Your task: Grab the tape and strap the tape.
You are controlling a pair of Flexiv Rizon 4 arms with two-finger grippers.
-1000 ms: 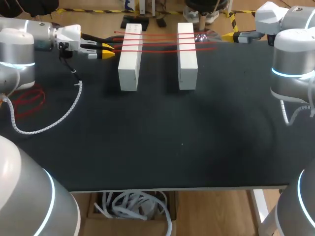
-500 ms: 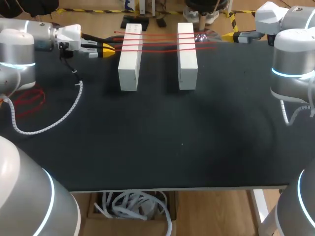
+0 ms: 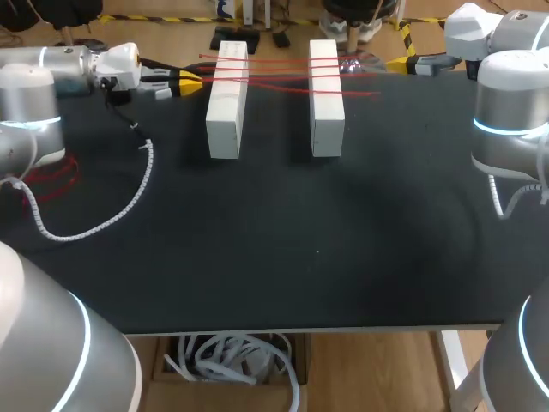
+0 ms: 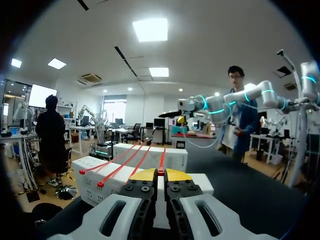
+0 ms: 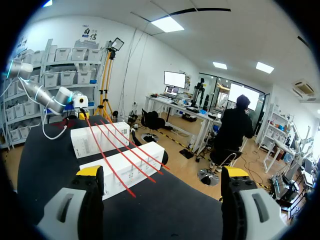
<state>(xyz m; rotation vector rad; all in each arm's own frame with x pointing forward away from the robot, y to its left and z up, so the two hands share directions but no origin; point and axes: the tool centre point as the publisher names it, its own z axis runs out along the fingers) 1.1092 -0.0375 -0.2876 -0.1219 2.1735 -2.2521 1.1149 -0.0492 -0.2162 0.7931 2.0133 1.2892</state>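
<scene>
Two white blocks stand side by side at the back of the black table, with several red straps lying across their tops. My left gripper sits just left of the left block, shut on the end of one red strap, which runs slanted across both blocks. In the left wrist view the yellow tips pinch that strap, and the blocks lie ahead. My right gripper hangs open right of the right block; its wrist view shows the gripper wide apart, with the blocks ahead to the left.
A bundle of spare red straps lies at the table's left edge. A white coiled cable from my left arm trails over the left part of the table.
My left gripper has shut on the end of one strap and shifted slightly back. That strap now lies slanted, its far end swung toward the front.
</scene>
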